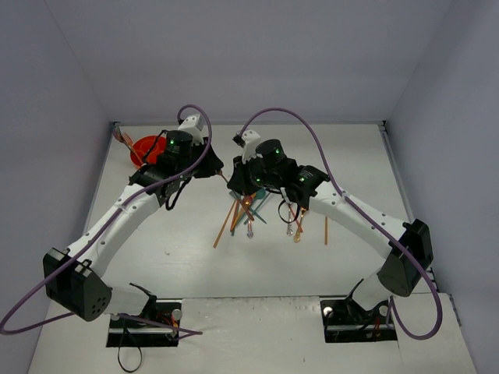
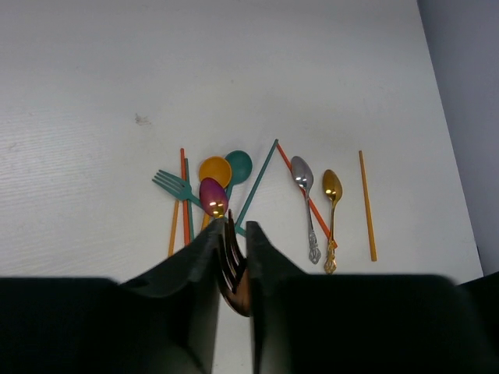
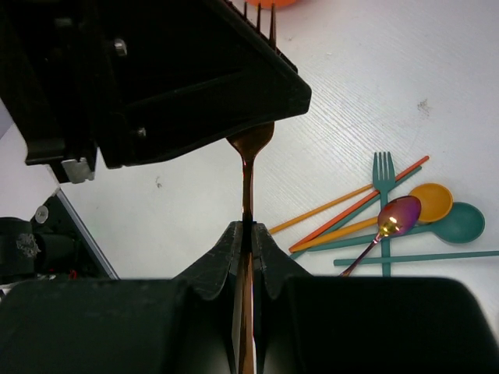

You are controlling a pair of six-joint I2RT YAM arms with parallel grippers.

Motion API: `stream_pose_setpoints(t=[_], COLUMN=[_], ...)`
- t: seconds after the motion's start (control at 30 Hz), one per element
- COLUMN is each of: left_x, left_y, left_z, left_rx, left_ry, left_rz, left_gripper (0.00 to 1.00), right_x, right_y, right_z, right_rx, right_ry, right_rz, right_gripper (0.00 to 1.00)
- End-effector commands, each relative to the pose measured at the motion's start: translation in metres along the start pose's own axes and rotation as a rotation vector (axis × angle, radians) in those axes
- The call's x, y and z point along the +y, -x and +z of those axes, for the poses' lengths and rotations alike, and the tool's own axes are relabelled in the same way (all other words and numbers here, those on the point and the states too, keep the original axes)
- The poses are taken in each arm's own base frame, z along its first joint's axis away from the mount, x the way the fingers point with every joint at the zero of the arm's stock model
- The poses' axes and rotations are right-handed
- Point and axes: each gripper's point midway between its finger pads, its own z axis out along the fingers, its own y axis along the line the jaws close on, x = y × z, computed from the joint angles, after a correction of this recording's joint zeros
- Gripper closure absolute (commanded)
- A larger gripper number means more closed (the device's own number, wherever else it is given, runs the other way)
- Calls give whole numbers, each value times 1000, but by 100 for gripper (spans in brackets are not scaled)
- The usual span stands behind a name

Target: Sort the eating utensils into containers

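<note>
- Two claws share one copper fork [image 3: 247, 171], held above the bench [image 1: 351, 156].
- Far left, the orange-red cup [image 1: 136, 152] sits by the back-left corner, close to the left wall, with a few utensils leaning out of it.
- Your left claw [image 2: 232, 230] is closed on the fork's tined end, and the tines point on towards the cup.
- Its long axis runs straight from claw to claw, handle to your right.
- Your right claw [image 3: 248, 230] is pinched tight on the handle.
- Beneath lie the teal fork [image 2: 173, 185], pink spoon [image 2: 212, 196], silver spoon [image 2: 302, 173] and gold spoon [image 2: 332, 185].
- Rightmost is an orange chopstick [image 2: 366, 204], with bare bench between it and the right wall.
</note>
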Motion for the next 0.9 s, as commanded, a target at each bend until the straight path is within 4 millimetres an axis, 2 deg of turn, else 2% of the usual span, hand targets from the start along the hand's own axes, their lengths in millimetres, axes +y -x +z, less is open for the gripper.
stream_pose_setpoints(t=[0.0,0.1,0.3,0.37,0.5,0.63,0.8,0.87], left_x=[-23,-20,0,9,60,131,192,221], left_y=[44,47,71,80,117,164,219,233], left_z=[-14,-16,-28,-32,-50,-81,-106,-110], left_rx=[-135,-146,-216,-234,-299,-383,-453,-468], left_ry=[-60,-46,51,86,227,456,660,725], left_rz=[67,103,212,230,254,295,347,330], left_gripper=[99,100,100,100,100,100,100,100], right_x=[19,18,8,3,-20,-49,-68,-73], right_y=[43,42,42,43,41,32,17,12], right_z=[-4,-2,-2,-4,-16,-30,-43,-45], right_rx=[-125,-121,-127,-132,-144,-147,-124,-111], right_ry=[62,58,23,9,-46,-101,-137,-149], right_rz=[-34,-33,-35,-30,-7,28,42,41], right_gripper=[97,85,36,26,14,13,12,12])
